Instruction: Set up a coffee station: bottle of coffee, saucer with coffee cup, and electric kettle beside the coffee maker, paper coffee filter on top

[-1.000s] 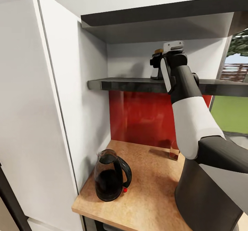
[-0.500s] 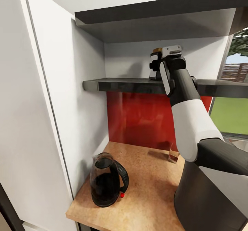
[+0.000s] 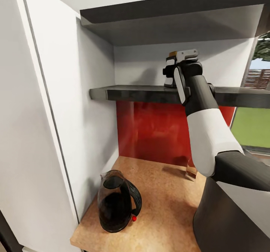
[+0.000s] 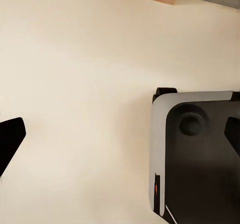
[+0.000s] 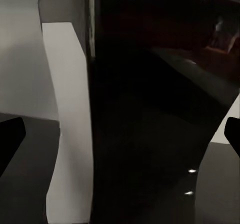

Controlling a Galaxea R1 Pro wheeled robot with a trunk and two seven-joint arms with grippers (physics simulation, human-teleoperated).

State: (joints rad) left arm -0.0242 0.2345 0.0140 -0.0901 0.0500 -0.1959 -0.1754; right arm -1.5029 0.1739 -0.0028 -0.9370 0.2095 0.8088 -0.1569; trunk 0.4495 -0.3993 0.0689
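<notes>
We have the right gripper raised to the shelf, right at the bottle of coffee, which stands upright on the shelf, long axis vertical, dead ahead between the jaws. Jaws look spread either side of it; we can't tell if they touch. Right arm is nearer. Electric kettle sits on the counter, well below the shelf.
</notes>
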